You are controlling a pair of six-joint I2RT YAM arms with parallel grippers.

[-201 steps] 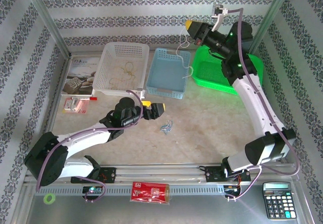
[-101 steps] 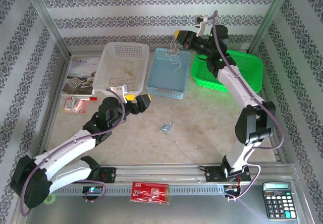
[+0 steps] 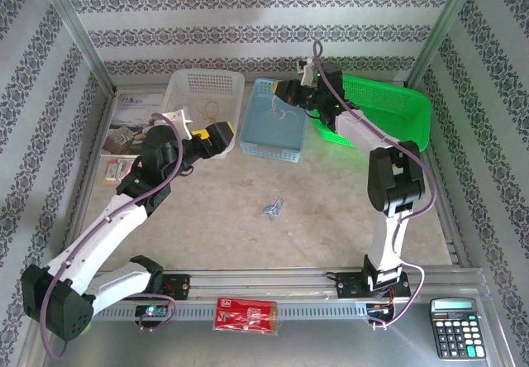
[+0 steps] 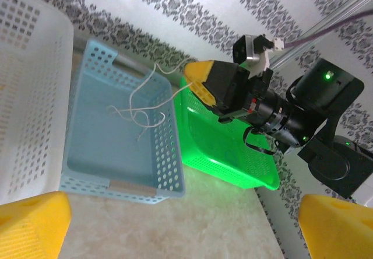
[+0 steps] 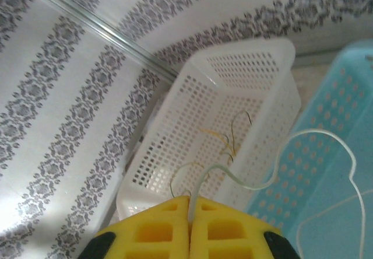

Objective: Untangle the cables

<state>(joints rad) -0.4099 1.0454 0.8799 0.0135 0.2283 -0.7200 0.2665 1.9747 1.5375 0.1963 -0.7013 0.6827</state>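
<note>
Sorting by colour, seemingly: right gripper [image 5: 190, 203], pads pinched on a white cable [image 5: 197, 183], hangs it into the blue basket [image 3: 269, 150] at 12 o'clock. Yellow cables [image 3: 211, 111] lie in the white basket [image 3: 169, 111] at 11 o'clock. Left gripper [image 3: 221, 138] hovers beside it, jaws apart.

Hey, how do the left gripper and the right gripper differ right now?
The left gripper is open with nothing between its fingers; the right gripper is shut on a white cable. The left gripper sits by the white basket's near corner; the right gripper is at the blue basket's far side, its cable trailing down into that basket. Both have yellow fingers.
</note>
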